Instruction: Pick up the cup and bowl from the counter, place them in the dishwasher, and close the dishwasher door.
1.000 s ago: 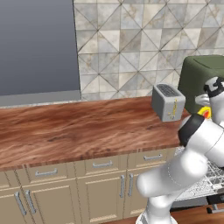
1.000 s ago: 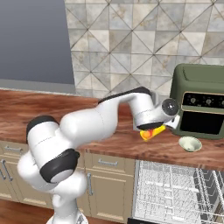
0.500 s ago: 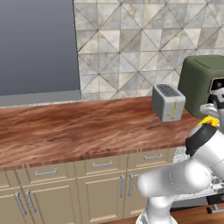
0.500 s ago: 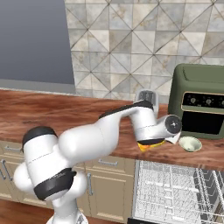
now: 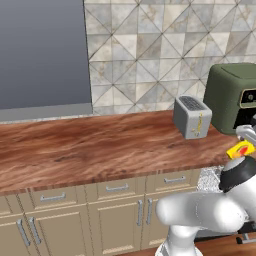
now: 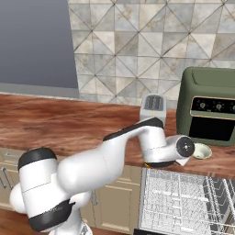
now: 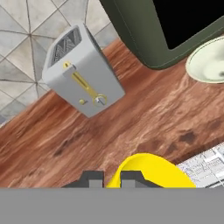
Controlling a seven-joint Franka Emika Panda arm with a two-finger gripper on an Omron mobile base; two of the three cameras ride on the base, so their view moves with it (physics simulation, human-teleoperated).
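My gripper (image 7: pixel 111 179) is shut on the yellow cup (image 7: pixel 148 171), whose red-orange part shows in the left base view (image 5: pixel 240 149). It hangs over the front edge of the reddish-brown counter (image 7: pixel 131 122), just above a corner of the dishwasher's (image 6: pixel 183 197) white wire rack (image 7: pixel 205 168). In the right base view my hand hides the cup. The pale bowl (image 6: pixel 202 150) rests on the counter in front of the oven, right of my hand; it is also at the hand view's upper right (image 7: pixel 210 59). The dishwasher door is folded down open, partly in view.
A grey toaster (image 5: pixel 192 116) stands on the counter behind the hand, and a dark green oven (image 6: pixel 209 110) to its right. Beige cabinets with silver handles (image 5: pixel 117 188) run under the counter. The counter stretches bare to the left.
My hand has carried the cup down and forward, from above the counter near the bowl to the counter's front edge over the rack. The bowl and toaster have stayed put.
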